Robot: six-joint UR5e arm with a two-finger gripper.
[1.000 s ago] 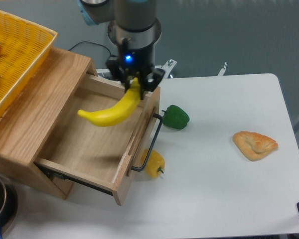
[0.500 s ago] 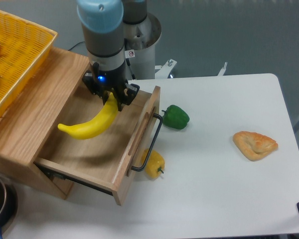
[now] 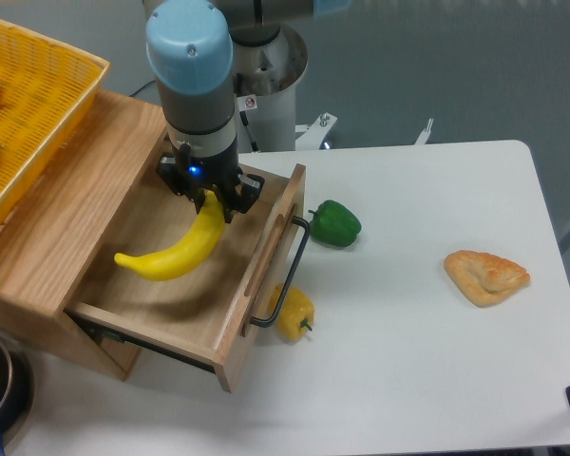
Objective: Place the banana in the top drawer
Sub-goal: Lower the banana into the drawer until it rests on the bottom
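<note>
- The banana (image 3: 176, 250) hangs in the air above the inside of the top drawer (image 3: 171, 285); its upper end is between the gripper's fingers and its free tip points down to the left, over the drawer floor, where a soft shadow lies under it.
- The gripper (image 3: 209, 196) is clenched on the upper end of the banana, with a small blue light on its body just above the fingers.
- The arm comes straight down over the back part of the drawer, so the light blue cap of its joint covers a part of the grey background behind.
- The top drawer is pulled out wide toward the front right; inside it I see only bare wood, and the banana does not seem to touch the bottom.
- The black loop handle (image 3: 287, 275) stands on the front panel of the drawer.
- A yellow bell pepper (image 3: 295, 312) lies on the white table (image 3: 427, 380) just beside the lower end of the handle, and a green bell pepper (image 3: 336, 223) lies near the upper end.
- A pastry (image 3: 486, 275) lies well apart, on the right side of the table.
- On the wooden cabinet (image 3: 57, 199) stands a yellow woven basket (image 3: 38, 104); at its left edge something red and something pale are seen, cut off by the frame.
</note>
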